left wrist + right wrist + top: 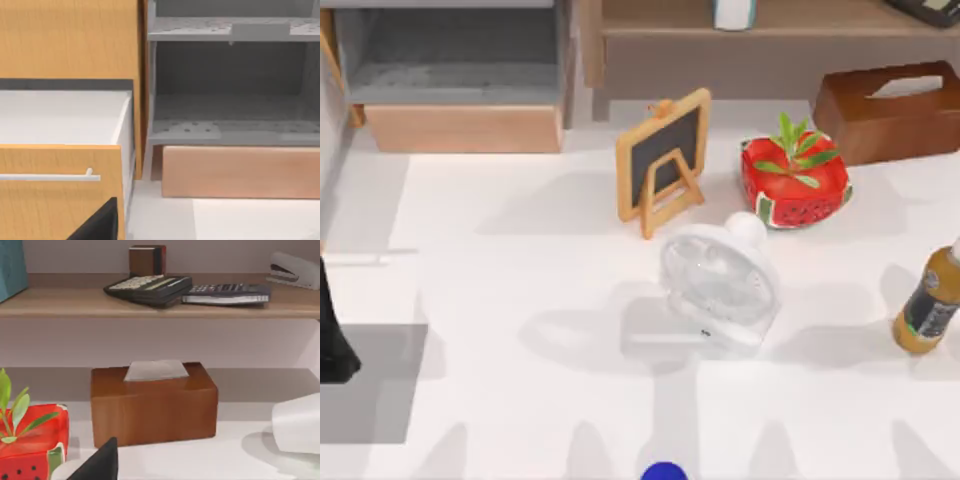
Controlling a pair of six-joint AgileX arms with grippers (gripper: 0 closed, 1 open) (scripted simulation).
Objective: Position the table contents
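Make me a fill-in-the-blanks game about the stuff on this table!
1. The plant grows in a red pot painted like a ____.
2. The small chalkboard easel has a frame made of ____.
3. The white desk fan lies between the chalkboard easel and the ____ at the table's right edge.
4. A white tissue sticks out of the ____ tissue box.

Missing words: watermelon; wood; bottle; brown

White table with a grey mat patch at near left; far left, a grey open cabinet over a wooden base; far right, a wooden shelf.
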